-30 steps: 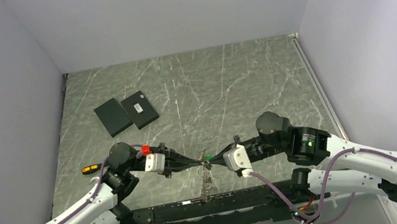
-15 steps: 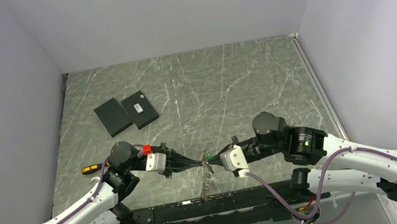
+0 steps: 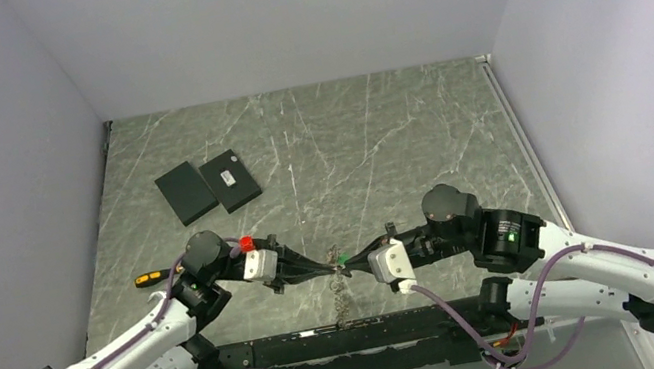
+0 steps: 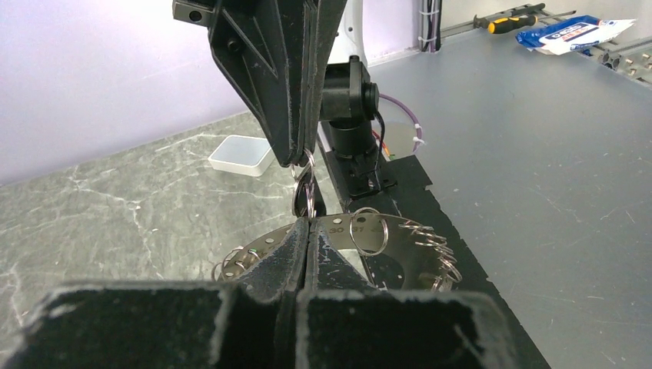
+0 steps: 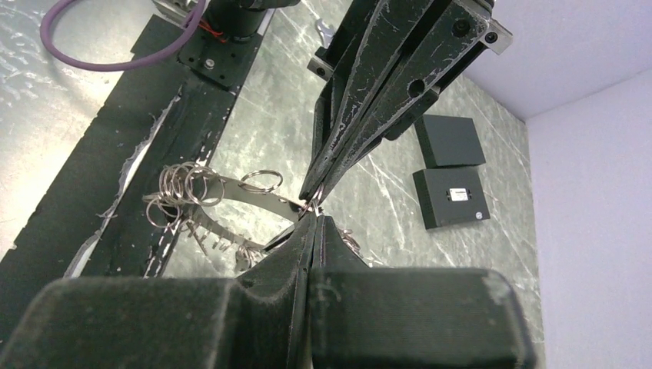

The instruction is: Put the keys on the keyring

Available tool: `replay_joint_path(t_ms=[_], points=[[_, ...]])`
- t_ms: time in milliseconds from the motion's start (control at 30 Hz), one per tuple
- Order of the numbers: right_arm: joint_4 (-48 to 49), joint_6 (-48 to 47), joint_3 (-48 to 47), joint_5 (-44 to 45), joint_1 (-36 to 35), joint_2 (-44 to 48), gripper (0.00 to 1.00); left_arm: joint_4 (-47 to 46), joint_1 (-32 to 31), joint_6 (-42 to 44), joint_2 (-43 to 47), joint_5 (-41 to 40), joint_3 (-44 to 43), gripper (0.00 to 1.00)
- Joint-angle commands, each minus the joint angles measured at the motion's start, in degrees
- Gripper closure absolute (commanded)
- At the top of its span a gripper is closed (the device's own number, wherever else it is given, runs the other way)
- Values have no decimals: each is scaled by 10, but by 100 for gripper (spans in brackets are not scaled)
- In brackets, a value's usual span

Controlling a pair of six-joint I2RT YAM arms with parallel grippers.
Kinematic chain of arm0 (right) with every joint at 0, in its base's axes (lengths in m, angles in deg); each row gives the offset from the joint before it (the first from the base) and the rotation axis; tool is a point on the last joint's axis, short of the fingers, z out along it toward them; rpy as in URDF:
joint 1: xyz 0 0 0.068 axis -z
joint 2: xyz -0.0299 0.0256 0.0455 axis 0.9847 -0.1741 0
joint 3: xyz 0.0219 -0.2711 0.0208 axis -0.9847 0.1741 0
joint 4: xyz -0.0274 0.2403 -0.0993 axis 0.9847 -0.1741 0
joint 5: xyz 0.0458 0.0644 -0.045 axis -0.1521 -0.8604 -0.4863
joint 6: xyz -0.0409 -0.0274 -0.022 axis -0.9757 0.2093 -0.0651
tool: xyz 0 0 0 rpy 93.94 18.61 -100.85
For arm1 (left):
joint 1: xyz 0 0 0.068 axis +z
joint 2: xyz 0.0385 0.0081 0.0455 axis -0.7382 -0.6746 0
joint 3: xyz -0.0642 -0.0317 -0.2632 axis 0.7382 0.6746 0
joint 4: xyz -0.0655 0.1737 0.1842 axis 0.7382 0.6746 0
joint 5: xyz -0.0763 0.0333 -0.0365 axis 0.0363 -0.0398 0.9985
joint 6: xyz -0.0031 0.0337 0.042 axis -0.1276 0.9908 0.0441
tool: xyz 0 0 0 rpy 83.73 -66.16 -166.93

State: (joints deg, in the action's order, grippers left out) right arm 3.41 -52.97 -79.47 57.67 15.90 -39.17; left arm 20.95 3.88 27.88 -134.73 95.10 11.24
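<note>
Right arm shifting back rightward; left gripper [image 4: 307, 231] and right gripper [image 5: 314, 223] both pinching the keyring [image 4: 306, 192]; ring-spreading step seemingly proceeding; next calling for gentle prying apart

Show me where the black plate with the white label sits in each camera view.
Top external: labelled black plate upper left on the table, right of the plain plate.
Left wrist: not in it.
Right wrist: the plate right of centre, below the plain one.
Shared landmark: left gripper and right gripper shut tip to tip on the keyring.
</note>
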Motion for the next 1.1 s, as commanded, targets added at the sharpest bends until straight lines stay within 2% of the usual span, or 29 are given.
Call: replay_joint_path(t_ms=[0, 267, 667, 1067], points=[[8, -4, -16, -12, -4, 11, 100, -21, -1, 1, -1, -12, -13, 100], [25, -2, -3, -14, -4, 12, 100, -30, -1, -3, -4, -3, -17, 100], [15, -13, -24, -13, -4, -25, 100, 9, -6, 18, -23, 42, -42, 100], [-17, -15, -64, -13, -4, -86, 100, 10, -20, 33, 5, 28, -22, 100]])
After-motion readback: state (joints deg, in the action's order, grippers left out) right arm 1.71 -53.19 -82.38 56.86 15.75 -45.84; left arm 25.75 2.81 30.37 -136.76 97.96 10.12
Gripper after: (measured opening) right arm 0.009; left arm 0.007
